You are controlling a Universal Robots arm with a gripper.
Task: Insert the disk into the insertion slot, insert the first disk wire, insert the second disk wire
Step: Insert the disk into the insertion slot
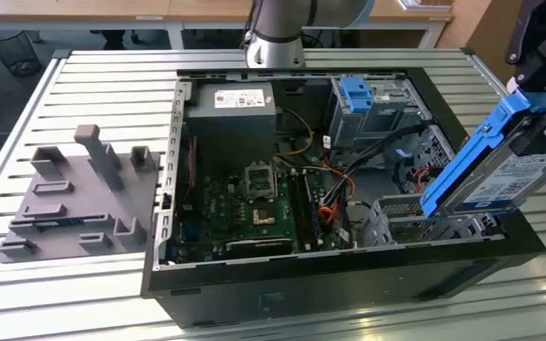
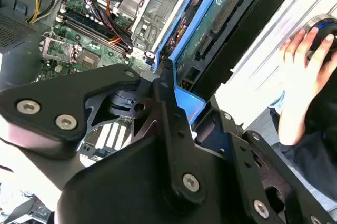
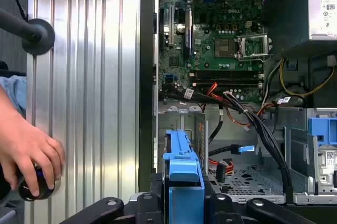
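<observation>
Blue-framed disk point(image 1: 512, 170) is hanging steeply tilted at the right of the exterior view. The jaws are pinching its upper end, and its lower end is hovering close over the perforated-steel insertion slot point(image 1: 414, 217). Judgement: the insertion step is calling for squaring the carrier to the slot mouth and keeping clear of the loose cables point(image 1: 377, 145).

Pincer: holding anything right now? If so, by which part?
Yes. The pincer is clamped on the disk, gripping the blue-framed upper end. The disk hangs tilted, its lower end near the insertion slot.
</observation>
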